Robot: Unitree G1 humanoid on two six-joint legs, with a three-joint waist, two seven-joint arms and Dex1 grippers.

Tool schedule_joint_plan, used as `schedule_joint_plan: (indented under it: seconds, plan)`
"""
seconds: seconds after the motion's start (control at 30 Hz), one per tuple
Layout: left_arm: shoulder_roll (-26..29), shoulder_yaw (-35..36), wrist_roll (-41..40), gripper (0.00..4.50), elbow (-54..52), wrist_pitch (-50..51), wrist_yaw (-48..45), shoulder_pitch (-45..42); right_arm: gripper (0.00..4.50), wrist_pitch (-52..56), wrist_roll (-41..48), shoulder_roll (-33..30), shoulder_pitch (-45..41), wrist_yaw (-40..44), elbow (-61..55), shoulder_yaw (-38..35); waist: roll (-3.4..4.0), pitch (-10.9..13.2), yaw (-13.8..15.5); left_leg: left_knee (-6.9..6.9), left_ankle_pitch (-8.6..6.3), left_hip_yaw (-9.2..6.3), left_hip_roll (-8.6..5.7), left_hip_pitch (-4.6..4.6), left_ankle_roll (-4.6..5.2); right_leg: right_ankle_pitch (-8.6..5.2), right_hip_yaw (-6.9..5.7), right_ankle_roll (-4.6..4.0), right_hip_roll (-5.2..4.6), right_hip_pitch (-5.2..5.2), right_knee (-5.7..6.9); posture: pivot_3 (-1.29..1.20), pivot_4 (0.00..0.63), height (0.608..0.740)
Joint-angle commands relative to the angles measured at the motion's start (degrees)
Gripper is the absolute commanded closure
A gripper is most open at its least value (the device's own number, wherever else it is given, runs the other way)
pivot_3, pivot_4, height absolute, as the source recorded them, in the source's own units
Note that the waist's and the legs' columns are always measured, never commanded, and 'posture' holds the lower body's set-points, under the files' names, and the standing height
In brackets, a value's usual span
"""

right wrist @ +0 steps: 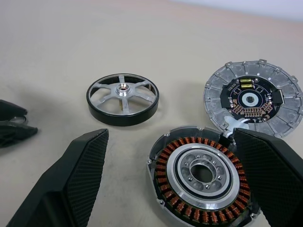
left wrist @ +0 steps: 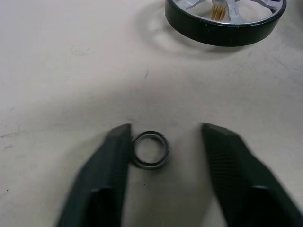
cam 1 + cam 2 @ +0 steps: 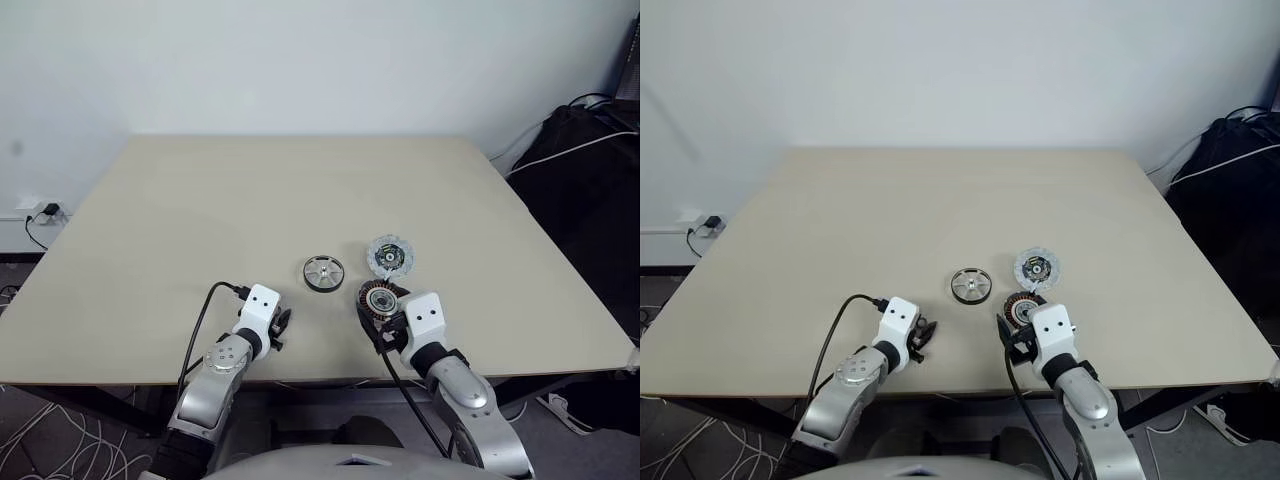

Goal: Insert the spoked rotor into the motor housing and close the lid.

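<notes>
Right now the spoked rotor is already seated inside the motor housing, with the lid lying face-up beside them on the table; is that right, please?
Not quite: the spoked rotor is not seated. It lies by itself on the table, apart from the motor housing, whose copper windings and centre are open and empty. The right wrist view shows this. The lid does lie beside them, patterned face up.
</notes>
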Motion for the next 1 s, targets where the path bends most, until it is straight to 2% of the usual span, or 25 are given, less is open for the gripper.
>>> schedule_joint_plan:
  seconds: [0.03,0.07,0.1,0.47,0.67,0.87,1.0]
  plan:
    - [0.5,0.0,1.2,3.47,-0.6,0.5,0.6,-0.1,0.0,-0.8,0.1,0.2,-0.7,-0.4,-1.6,-0.4,0.0,0.0,0.0,0.0,0.0,0.0,0.0,0.0,0.0,0.0,0.0,0.0,0.0,0.0,0.0,0.0,0.0,0.74]
    - [0.5,0.0,1.3,3.76,-0.7,0.4,0.7,0.0,0.0,-0.8,0.0,0.2,-0.6,-0.4,-1.5,-0.5,0.0,0.0,0.0,0.0,0.0,0.0,0.0,0.0,0.0,0.0,0.0,0.0,-0.01,0.0,0.0,0.0,0.0,0.74]
    - [0.5,0.0,1.3,3.82,-0.7,0.3,0.8,0.0,0.0,-0.9,0.0,0.2,-0.6,-0.4,-1.5,-0.5,0.0,0.0,0.0,0.0,0.0,0.0,0.0,0.0,0.0,0.0,0.0,0.0,-0.01,0.0,0.0,0.0,0.0,0.74]
    - [-3.5,3.5,-0.3,3.82,-2.6,-9.8,3.7,-2.6,0.0,-1.4,0.2,0.2,-0.3,-0.3,-1.5,-1.1,-0.02,0.0,0.3,-0.02,0.0,0.01,-0.01,-0.15,0.0,-0.01,-0.02,-0.03,-0.06,-0.12,-0.01,0.0,0.0,0.74]
    - [-5.5,0.2,-2.3,3.82,-1.3,-8.7,-1.3,-7.9,0.0,-1.8,1.4,-0.9,0.7,1.7,-1.5,-1.2,-0.06,0.0,0.2,0.03,0.01,0.09,-0.05,-0.16,0.03,0.04,-0.02,0.06,-0.04,-0.1,-0.01,0.0,0.0,0.74]
    - [-7.6,-4.7,-3.2,3.82,4.1,-7.3,-7.2,-13.4,0.0,-2.0,3.9,-4.6,4.6,7.3,-3.3,0.3,-0.08,0.1,0.2,0.07,0.09,0.11,-0.06,-0.14,0.17,0.05,-0.03,0.19,0.03,-0.04,-0.01,0.0,0.0,0.74]
    - [-9.4,-6.6,-3.1,3.82,9.3,-8.1,-9.4,-17.2,0.0,-2.3,4.1,-5.4,6.6,8.2,-4.2,0.3,-0.17,0.1,0.1,0.08,0.12,0.1,-0.06,-0.11,0.23,0.05,-0.03,0.21,0.07,-0.03,-0.01,0.0,0.0,0.74]
